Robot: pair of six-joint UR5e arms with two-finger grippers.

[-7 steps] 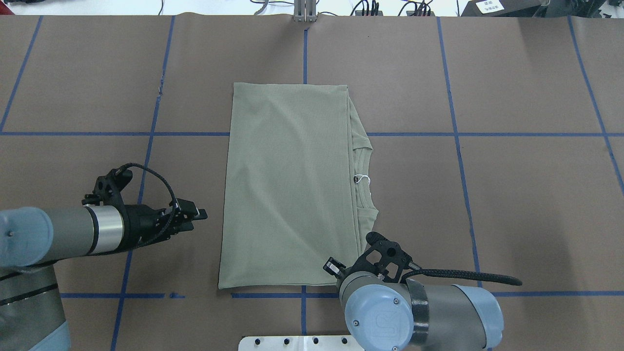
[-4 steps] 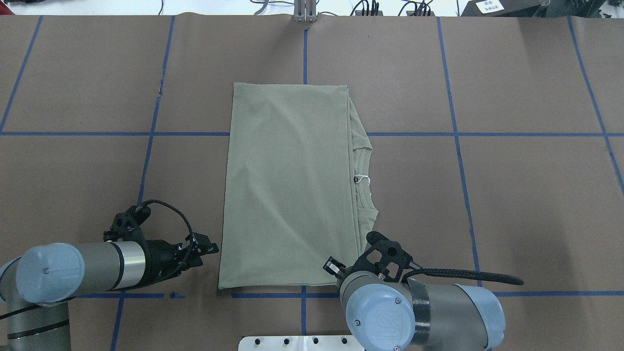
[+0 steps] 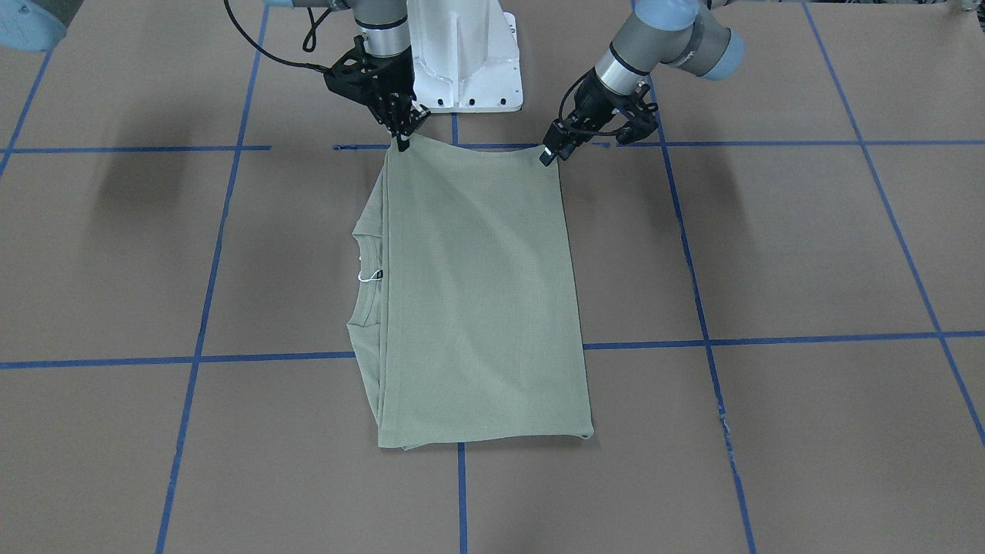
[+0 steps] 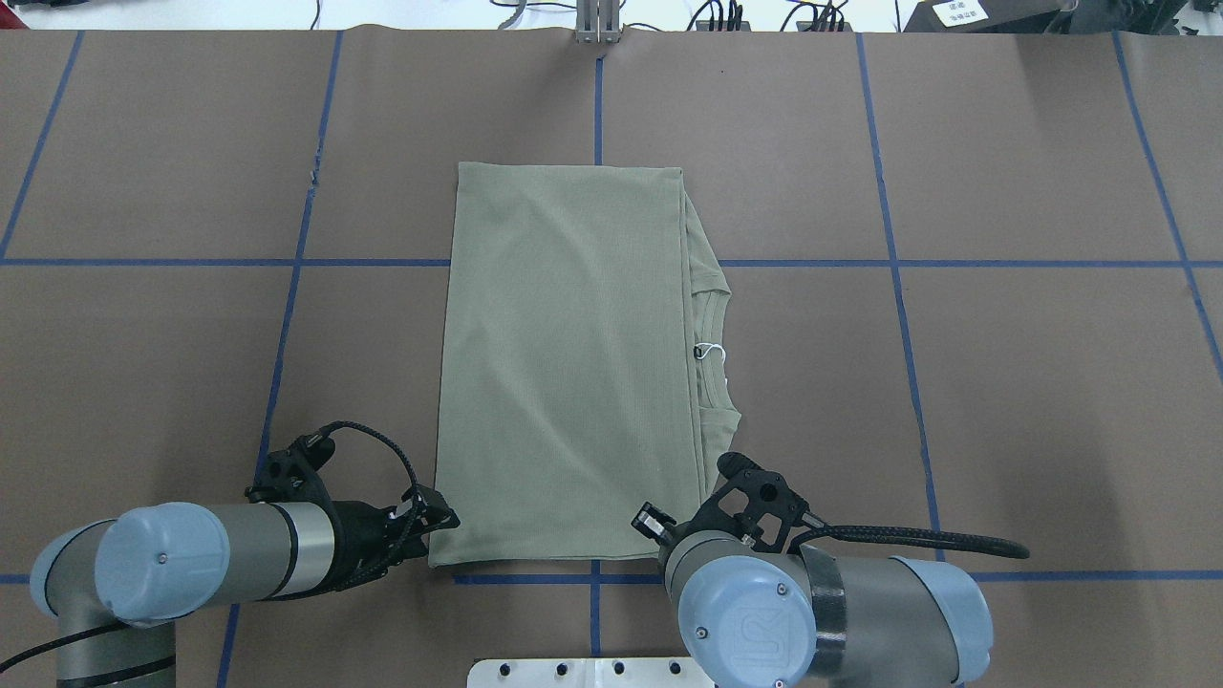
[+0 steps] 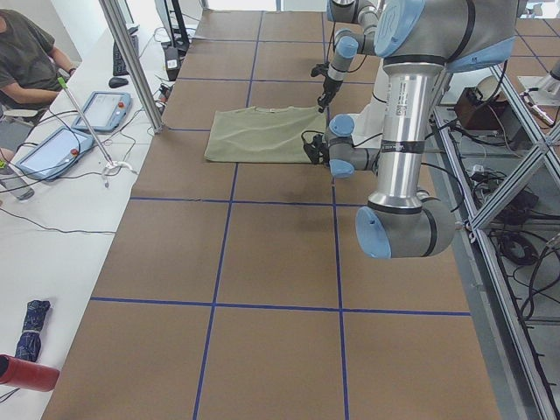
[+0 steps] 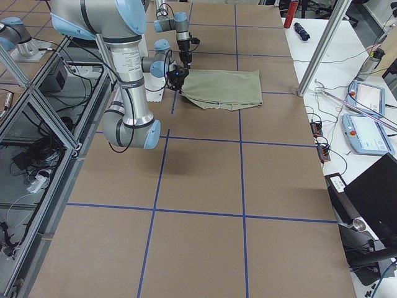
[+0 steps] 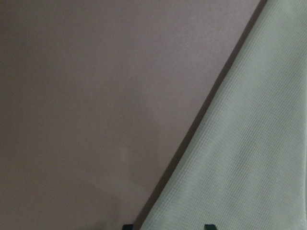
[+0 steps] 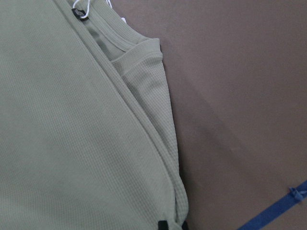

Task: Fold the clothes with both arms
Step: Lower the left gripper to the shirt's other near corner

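The sage-green shirt (image 4: 564,363) lies flat on the brown table, folded into a long rectangle, and also shows from across the table (image 3: 477,292). Its ribbed collar (image 4: 712,315) and white tag string (image 4: 709,352) peek out along the right edge. My left gripper (image 4: 444,521) is open at the shirt's near left corner; in the left wrist view the hem (image 7: 240,143) runs between the spread fingertips. My right gripper (image 3: 402,140) is shut on the near right corner, where the right wrist view shows fabric (image 8: 72,120) pinched between close fingertips. From overhead that gripper shows just beyond the right wrist.
The white pedestal base (image 3: 462,54) stands just behind the shirt's near edge. Blue tape lines (image 4: 889,263) grid the table. Beyond the far edge are a side table with tablets (image 5: 52,149), an aluminium post (image 5: 131,61) and a seated person (image 5: 26,52).
My left arm has swung back toward the robot, bringing its gripper from beside the shirt's left edge to the near left corner. The right arm and the shirt have stayed put.
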